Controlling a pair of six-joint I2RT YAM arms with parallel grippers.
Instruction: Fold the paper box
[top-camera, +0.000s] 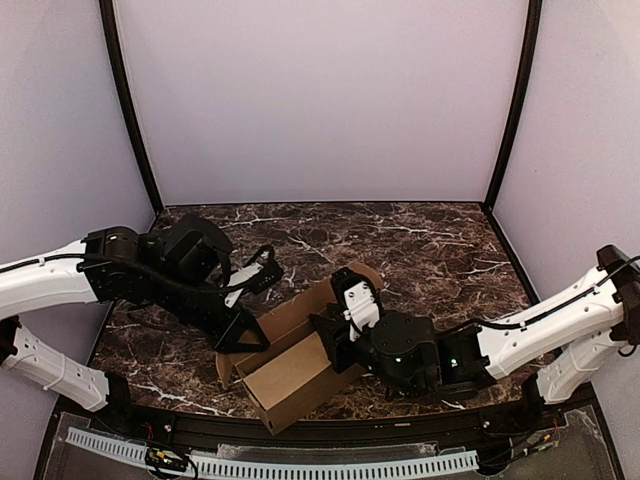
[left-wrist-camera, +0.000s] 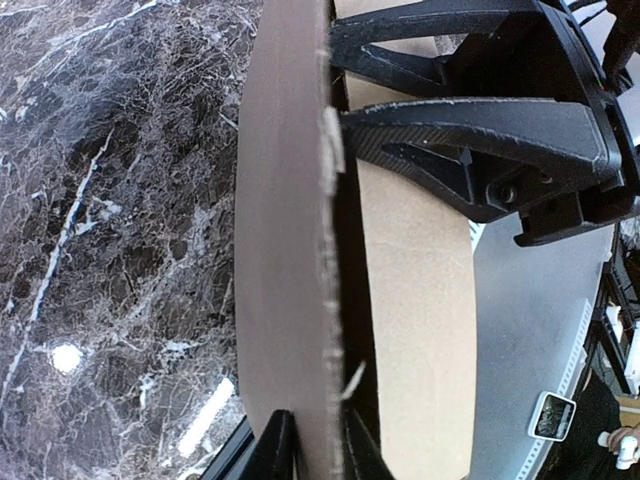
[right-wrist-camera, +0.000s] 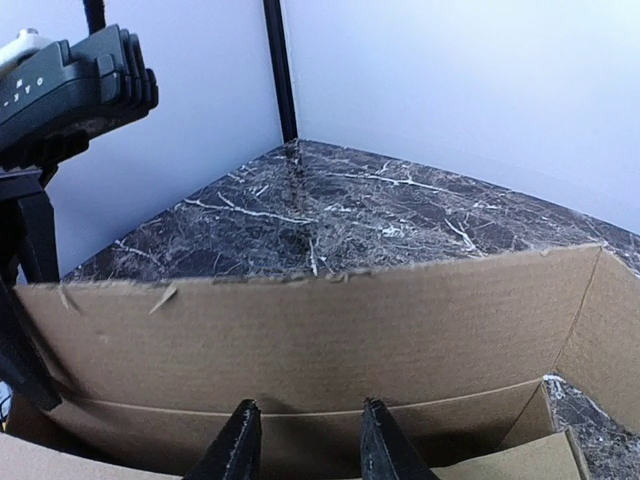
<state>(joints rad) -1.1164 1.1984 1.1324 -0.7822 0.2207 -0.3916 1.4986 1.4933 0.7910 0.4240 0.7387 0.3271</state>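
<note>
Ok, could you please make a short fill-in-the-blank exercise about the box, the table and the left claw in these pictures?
1. The paper box is plain ___ in colour.
2. It lies on a dark ___ table with white veins.
3. In the left wrist view, one wall of the box stands ___ the two fingers of the left claw.

Missing words: brown; marble; between.

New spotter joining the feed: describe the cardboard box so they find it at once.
Look at the dark marble table. Near its front edge, between the left arm and the right arm, sits the cardboard box. It is the only plain brown thing there.
</note>
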